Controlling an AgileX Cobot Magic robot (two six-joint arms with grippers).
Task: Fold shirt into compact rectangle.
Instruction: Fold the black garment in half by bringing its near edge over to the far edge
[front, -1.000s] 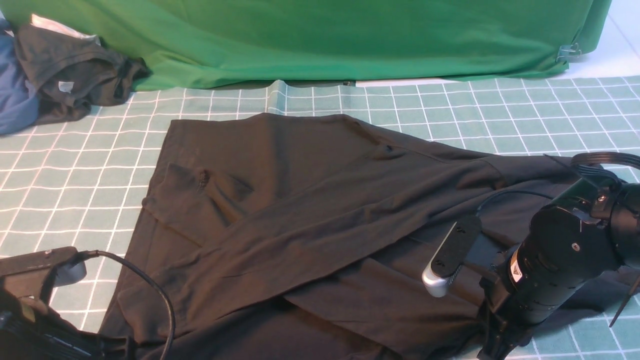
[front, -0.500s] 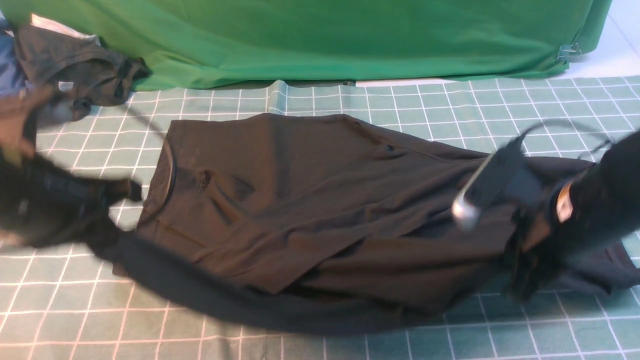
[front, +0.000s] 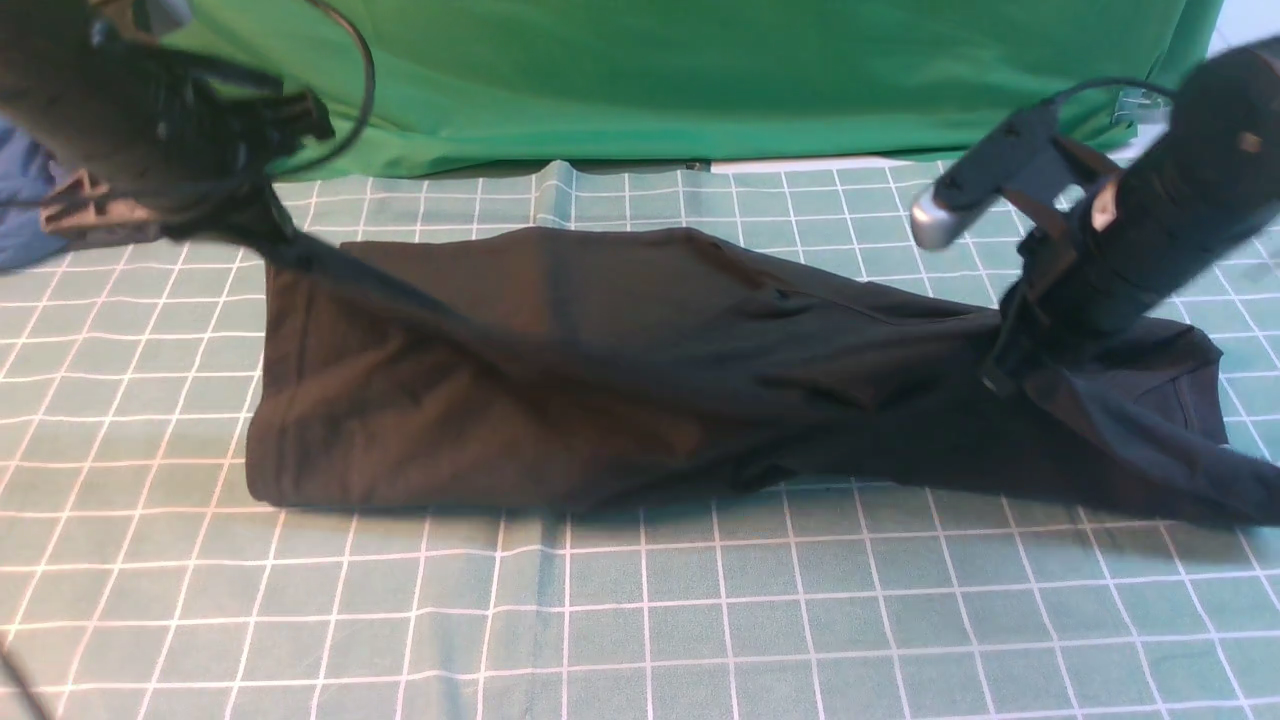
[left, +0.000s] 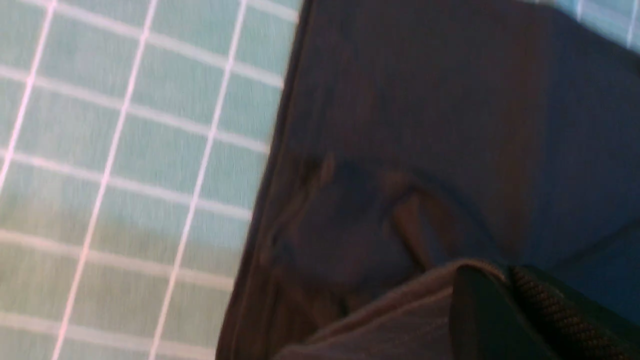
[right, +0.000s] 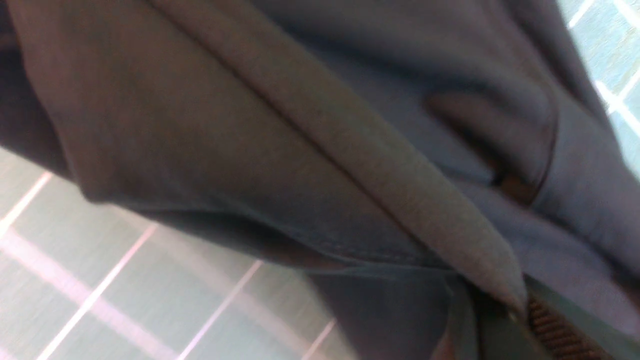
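Green backdrop (front: 650, 80) behind, checked cloth (front: 640, 620) below, and on the left the left gripper (front: 265, 215) is up high, clamped on one corner of the shirt (front: 600, 370). That shirt sprawls across the middle of the cloth, long axis running left to right, its held edge sagging between the arms. On the right the right gripper (front: 1005, 365) pinches the other end lower down, so I'd say the edge wants laying down level toward the far side.

You see the shirt (front: 560, 380) as matt black cloth, softly creased. Your table cover (front: 700, 620) is matt checked cloth too, and the backdrop (front: 700, 80) is smooth green fabric, faintly wrinkled.
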